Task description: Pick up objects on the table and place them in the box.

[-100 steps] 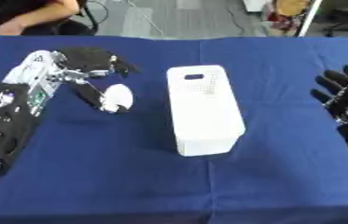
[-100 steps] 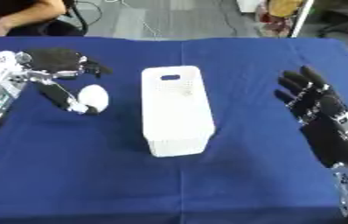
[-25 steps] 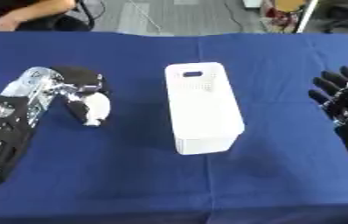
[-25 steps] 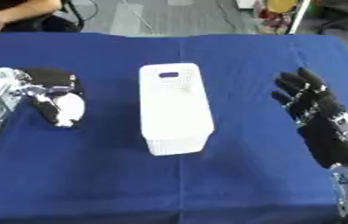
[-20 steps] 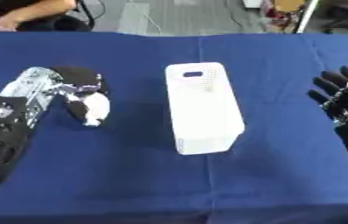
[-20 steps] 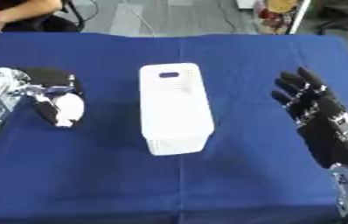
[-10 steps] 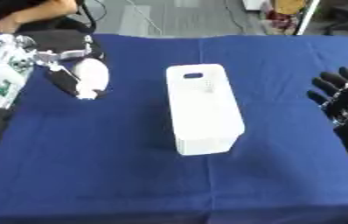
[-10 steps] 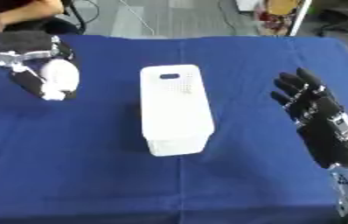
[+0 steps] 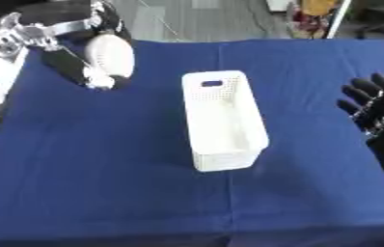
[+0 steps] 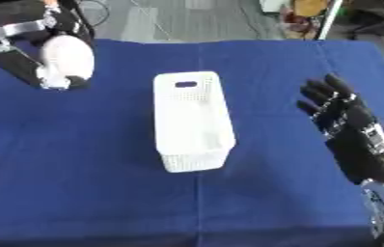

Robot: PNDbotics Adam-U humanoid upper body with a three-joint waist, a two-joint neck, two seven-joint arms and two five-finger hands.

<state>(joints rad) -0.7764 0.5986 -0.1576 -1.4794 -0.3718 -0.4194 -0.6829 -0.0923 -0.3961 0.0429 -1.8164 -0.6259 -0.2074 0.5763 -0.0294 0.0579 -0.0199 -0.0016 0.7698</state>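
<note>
Left hand [image 9: 77, 46], black with silver joints, is raised at the far left of the blue cloth-covered table [image 9: 102, 169]. Its fingers and thumb are curled round a white rounded object [image 9: 111, 54], ball-like in outline; what it is exactly cannot be told. The object sits in the hand above the cloth, well to the left of the box and apart from it.

White perforated plastic box [image 9: 222, 119], long and rectangular with a slot handle at its far end, stands upright at the middle of the table, long side running away from the robot. Its inside shows only white walls and floor.

Right hand [image 10: 347, 130], black, is held above the right edge of the table, fingers straight and spread, pointing away from the robot, holding nothing. It is well apart from the box.

Grey floor lies beyond the far table edge.
</note>
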